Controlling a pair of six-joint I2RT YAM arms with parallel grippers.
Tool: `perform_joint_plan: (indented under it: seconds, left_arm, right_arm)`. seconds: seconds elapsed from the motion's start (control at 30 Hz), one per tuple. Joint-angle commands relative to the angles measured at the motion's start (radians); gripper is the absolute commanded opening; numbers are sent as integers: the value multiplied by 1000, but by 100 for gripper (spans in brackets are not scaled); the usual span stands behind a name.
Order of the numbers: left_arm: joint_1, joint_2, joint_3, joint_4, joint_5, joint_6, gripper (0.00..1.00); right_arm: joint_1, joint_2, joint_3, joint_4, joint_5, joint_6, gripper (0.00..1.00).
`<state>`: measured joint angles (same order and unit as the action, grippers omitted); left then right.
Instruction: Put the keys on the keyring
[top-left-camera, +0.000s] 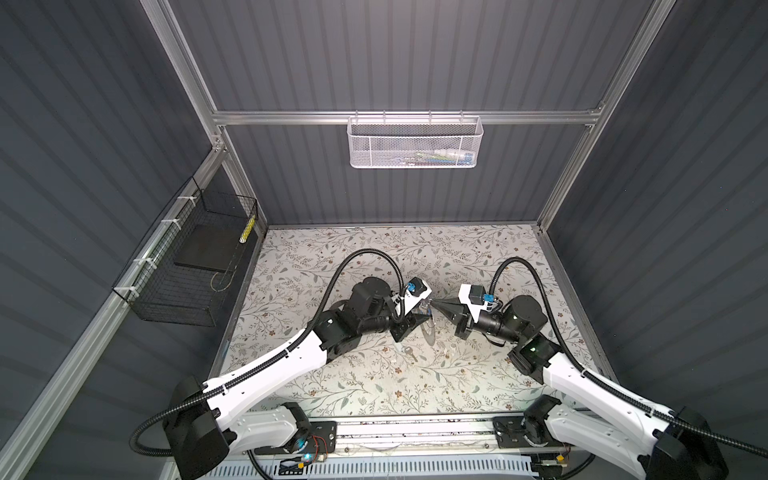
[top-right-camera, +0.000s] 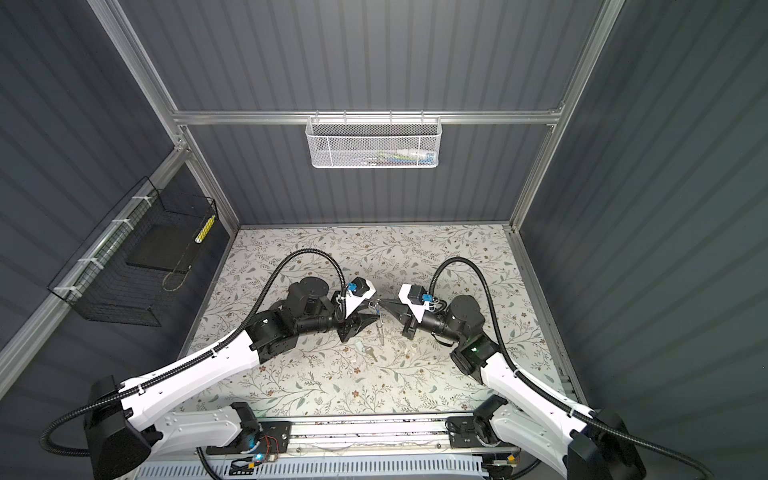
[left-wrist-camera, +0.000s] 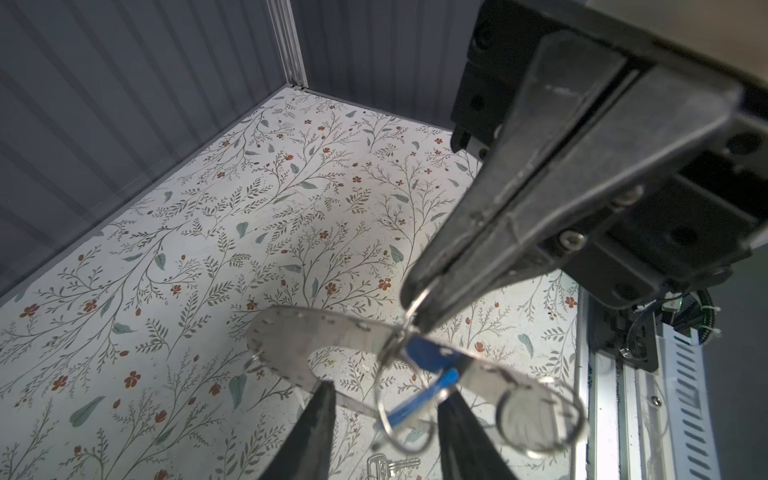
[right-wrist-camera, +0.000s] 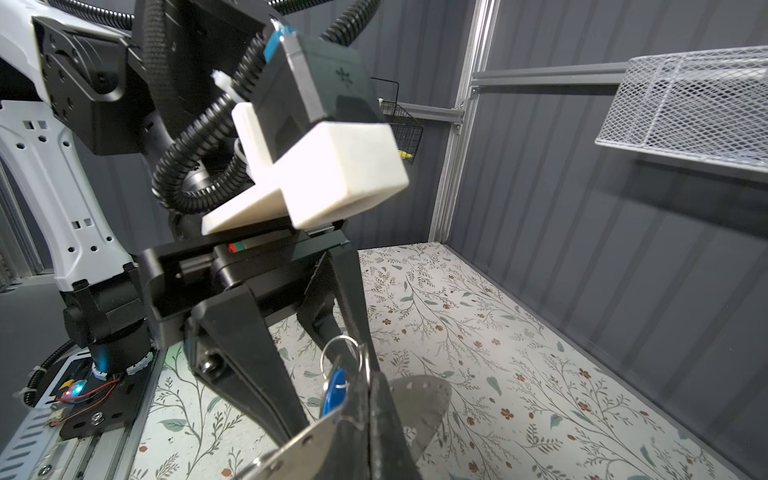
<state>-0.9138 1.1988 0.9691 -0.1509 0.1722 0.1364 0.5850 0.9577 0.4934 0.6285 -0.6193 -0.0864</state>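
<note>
The keyring (left-wrist-camera: 291, 345), a wide flat grey metal ring, hangs in the air over the middle of the table, edge-on in a top view (top-right-camera: 380, 328). My right gripper (right-wrist-camera: 369, 384) is shut on a thin wire loop. A blue-headed key (left-wrist-camera: 432, 357) dangles there on a thin wire loop (left-wrist-camera: 384, 409). My left gripper (left-wrist-camera: 390, 388) faces the right one with its jaws apart. The blue key sits between its fingertips (left-wrist-camera: 326, 395), which lie close against the keyring. A second key (left-wrist-camera: 390, 463), silver, lies flat on the table below, seen in both top views (top-left-camera: 409, 353).
The table (top-left-camera: 332, 257) has a floral cover and dark ribbed walls on three sides. A white mesh basket (top-left-camera: 415, 141) hangs on the back wall and a black wire basket (top-left-camera: 187, 266) on the left wall. An aluminium rail (top-left-camera: 415, 432) runs along the front.
</note>
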Motion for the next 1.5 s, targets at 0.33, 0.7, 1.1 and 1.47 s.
perform_joint_plan:
  seconds: [0.33, 0.7, 1.1, 1.47]
  left_arm:
    - [-57, -14, 15, 51, -246, -64, 47]
    - [-107, -4, 7, 77, -343, -131, 51]
    - [-184, 43, -26, 208, -479, -192, 53]
    - [-215, 70, -17, 215, -586, -195, 35]
  right_arm:
    - [0, -15, -19, 37, 47, 6, 0]
    - [-1, -20, -17, 24, 114, 2, 0]
    - [1, -31, -17, 6, 176, 12, 0]
    - [0, -44, -23, -3, 181, 6, 0]
